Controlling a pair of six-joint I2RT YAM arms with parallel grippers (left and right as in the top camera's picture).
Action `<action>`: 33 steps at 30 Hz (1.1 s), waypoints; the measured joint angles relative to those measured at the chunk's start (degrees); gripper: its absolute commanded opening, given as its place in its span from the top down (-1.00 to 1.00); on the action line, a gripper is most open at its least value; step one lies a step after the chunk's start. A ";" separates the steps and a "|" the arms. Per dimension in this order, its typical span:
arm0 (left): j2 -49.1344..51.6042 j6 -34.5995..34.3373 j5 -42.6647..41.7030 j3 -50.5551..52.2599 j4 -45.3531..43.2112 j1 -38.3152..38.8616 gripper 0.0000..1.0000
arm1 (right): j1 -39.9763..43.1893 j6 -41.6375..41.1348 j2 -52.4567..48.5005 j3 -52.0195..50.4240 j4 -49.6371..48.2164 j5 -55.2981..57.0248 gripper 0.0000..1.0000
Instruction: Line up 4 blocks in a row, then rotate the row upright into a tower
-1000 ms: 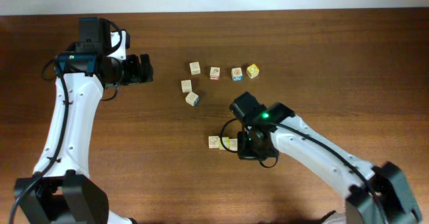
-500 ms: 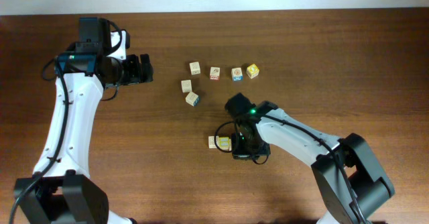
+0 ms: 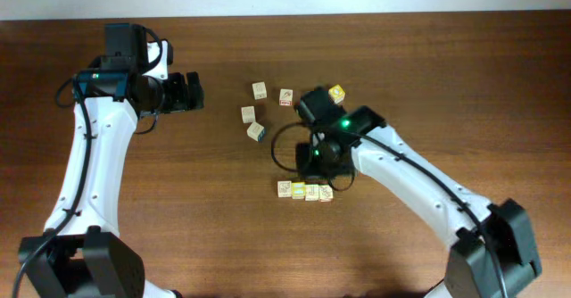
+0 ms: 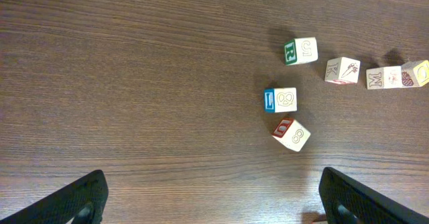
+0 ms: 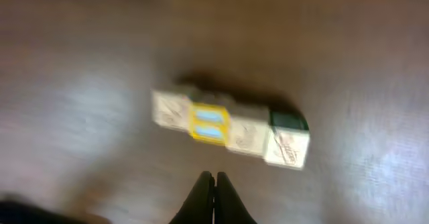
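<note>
The right gripper [image 5: 214, 187] has its two fingers pressed together on nothing. Its tips hang well above the table, near a row of four small pale wooden cubes with coloured printed faces [image 3: 305, 191], which lie touching side by side at lower centre of the overhead view. The left gripper [image 3: 189, 93] stands spread wide and empty at upper left, well apart from every cube. More loose cubes [image 3: 256, 131] lie scattered at upper centre, and the right arm [image 3: 401, 177] crosses close to the rightmost of them.

The main risk is a nudge: with the shut tips well above the row, only a low move would likely push a cube out of line or turn it. A careless swing of the arm could also sweep the scattered cubes.

The dark wooden table [image 3: 178, 209] is bare at lower left and along the right side, giving room to withdraw. Its far edge runs along the top of the frame, near the upper cubes.
</note>
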State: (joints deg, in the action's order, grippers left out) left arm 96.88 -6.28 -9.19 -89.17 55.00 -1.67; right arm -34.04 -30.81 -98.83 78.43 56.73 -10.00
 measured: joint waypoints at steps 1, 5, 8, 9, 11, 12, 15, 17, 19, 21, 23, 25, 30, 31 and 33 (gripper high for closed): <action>0.00 0.00 0.02 0.00 0.00 0.00 -0.98 | 0.00 0.00 0.26 0.57 -2.62 0.31 0.89; 0.00 0.00 0.02 0.00 0.02 0.00 -0.98 | 0.00 0.00 0.26 0.59 -6.29 0.90 0.89; 0.00 0.00 0.00 0.00 0.02 0.00 -0.98 | 0.00 -0.11 -0.26 0.59 -8.11 1.07 0.90; 0.00 0.00 0.02 0.00 0.02 0.00 -0.98 | 0.00 -0.07 -0.85 0.59 -8.70 1.07 0.90; 0.00 0.00 0.00 0.00 0.00 0.00 -0.98 | 0.00 -0.07 -2.10 0.59 -9.70 1.09 0.88; 0.00 0.00 0.00 0.00 0.02 0.00 -0.98 | 0.00 -0.09 -2.40 0.59 -9.86 1.09 0.89; 0.00 0.00 0.00 0.00 0.02 0.00 -0.99 | 0.00 -0.13 -2.51 0.59 -10.12 1.09 0.89; 0.00 0.00 0.00 0.00 0.02 0.00 -0.98 | 0.00 -0.13 -2.51 0.59 -10.12 1.09 0.88; 0.00 0.00 0.02 0.00 0.02 0.00 -0.98 | 0.00 -0.24 -2.51 0.59 -10.12 1.09 0.89; 0.00 0.00 0.00 0.00 0.02 0.00 -0.98 | 0.00 -0.20 -2.51 0.59 -10.12 1.09 0.88; 0.00 0.00 0.00 0.00 0.02 0.00 -0.98 | 0.00 -0.22 -2.51 0.59 -10.12 1.09 0.88; 0.00 0.00 0.02 0.00 0.02 0.00 -0.98 | 0.00 -0.24 -2.51 0.59 -10.12 1.09 0.88; 0.00 0.00 0.02 0.00 0.02 0.00 -0.98 | 0.00 -0.22 -2.51 0.59 -10.34 1.09 0.78; 0.00 0.00 0.02 0.00 0.02 0.00 -0.98 | 0.00 -0.24 -2.51 0.59 -10.54 1.09 0.62; 0.00 0.00 0.00 0.00 0.02 0.00 -0.98 | 0.00 -0.31 -2.51 0.59 -11.19 1.09 0.33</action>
State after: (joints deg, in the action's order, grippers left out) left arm 96.88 -6.28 -9.19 -89.17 55.02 -1.67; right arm -34.04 -31.11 -101.34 79.02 45.54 -8.91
